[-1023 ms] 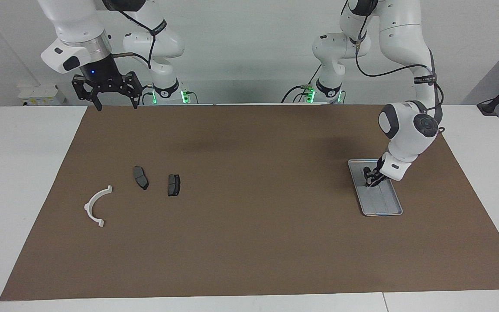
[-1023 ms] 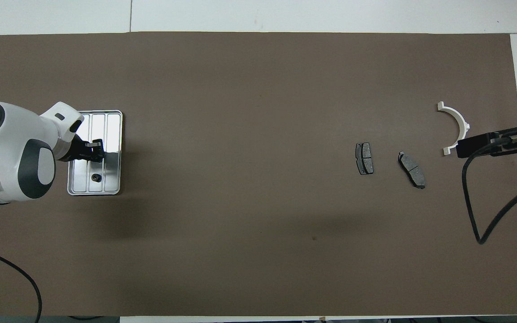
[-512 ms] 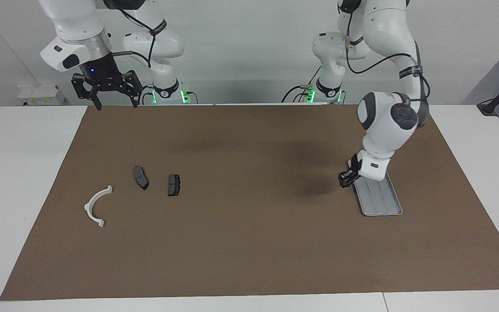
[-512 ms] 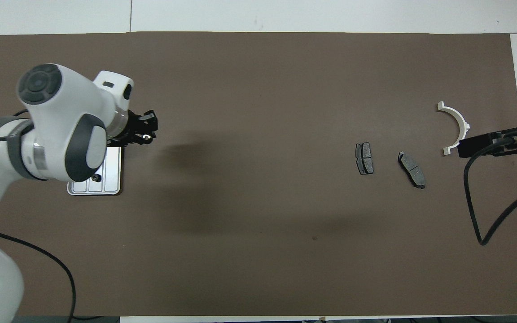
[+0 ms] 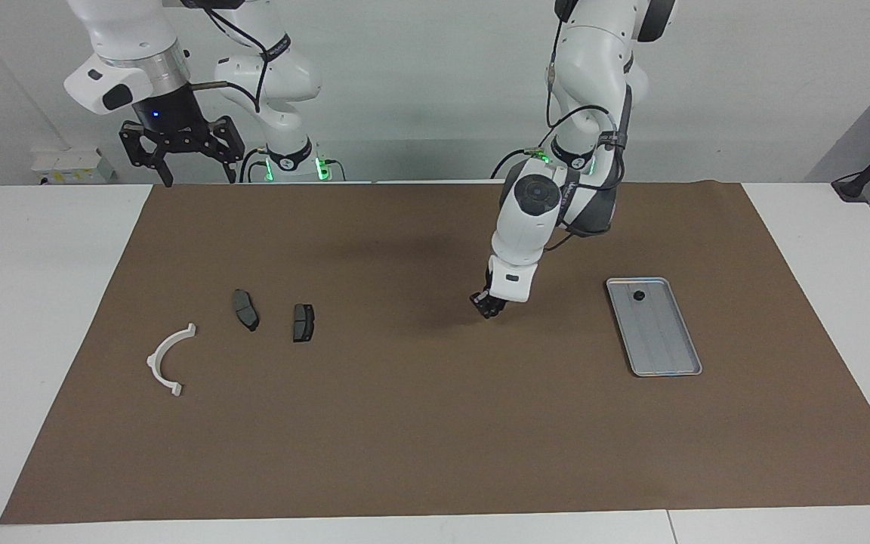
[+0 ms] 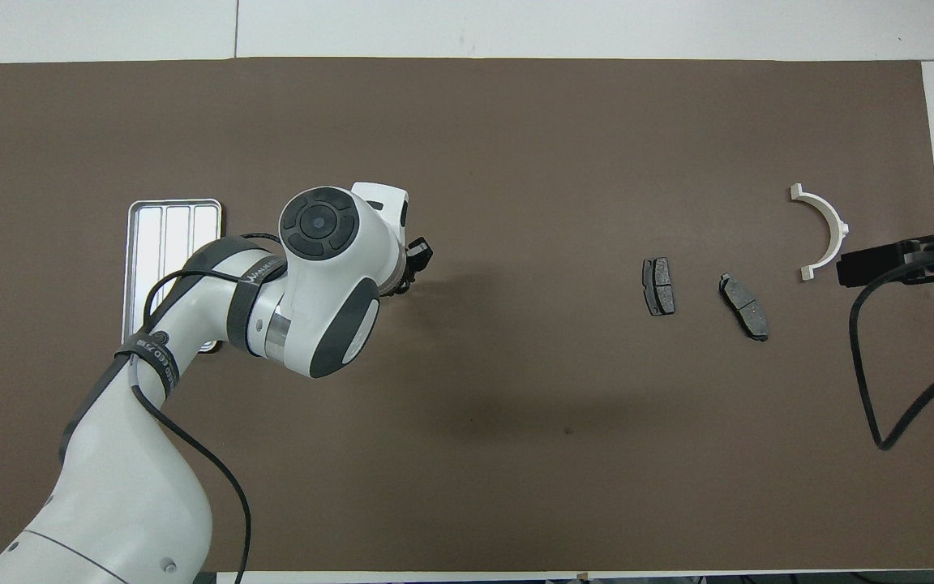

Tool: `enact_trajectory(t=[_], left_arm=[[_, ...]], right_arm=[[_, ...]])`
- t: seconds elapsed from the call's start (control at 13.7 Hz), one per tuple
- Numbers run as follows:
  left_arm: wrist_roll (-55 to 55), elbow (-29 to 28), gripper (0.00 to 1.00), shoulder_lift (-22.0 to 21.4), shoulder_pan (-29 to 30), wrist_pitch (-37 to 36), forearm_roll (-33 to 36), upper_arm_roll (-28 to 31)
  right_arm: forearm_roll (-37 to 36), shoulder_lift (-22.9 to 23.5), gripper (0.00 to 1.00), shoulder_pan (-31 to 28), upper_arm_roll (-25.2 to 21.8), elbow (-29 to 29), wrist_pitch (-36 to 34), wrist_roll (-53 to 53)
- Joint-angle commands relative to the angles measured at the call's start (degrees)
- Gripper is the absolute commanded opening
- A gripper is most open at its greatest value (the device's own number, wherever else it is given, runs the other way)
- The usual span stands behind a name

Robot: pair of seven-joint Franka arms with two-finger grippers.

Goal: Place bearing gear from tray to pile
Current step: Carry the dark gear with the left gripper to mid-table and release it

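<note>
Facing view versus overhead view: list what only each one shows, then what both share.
Only the facing view: a small dark part on the tray, at its end nearer the robots. Only the overhead view: the left arm covering the tray's nearer end. Both: a black cable hanging from the right arm; the right gripper, open, waiting over the mat's edge at the right arm's end; and the left gripper over bare mat between the tray and the pile of white bracket and two dark pads.

Silver-grey ridged tray (image 5: 665,347), white bracket (image 5: 167,363), dark grey pads (image 5: 303,323), on a brown mat (image 5: 435,423).
</note>
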Motion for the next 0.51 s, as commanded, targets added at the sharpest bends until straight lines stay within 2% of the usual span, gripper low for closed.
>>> enact_trajectory(t=[0.0, 0.22, 0.44], left_arm=[[-1.3, -0.9, 0.00, 0.8, -0.9, 1.7, 1.0, 1.0], [-2.1, -4.2, 0.00, 0.6, -2.0, 5.0, 1.0, 1.0], [-2.3, -5.1, 0.00, 0.5, -2.3, 5.7, 1.0, 1.0]], right_arm=[[1.7, -0.8, 1.00, -0.9, -0.1, -0.3, -0.3, -0.9], [1.7, -0.7, 1.00, -1.1, -0.3, -0.3, 0.3, -1.1], [1.7, -0.8, 1.00, -0.8, -0.2, 0.0, 0.4, -1.1]])
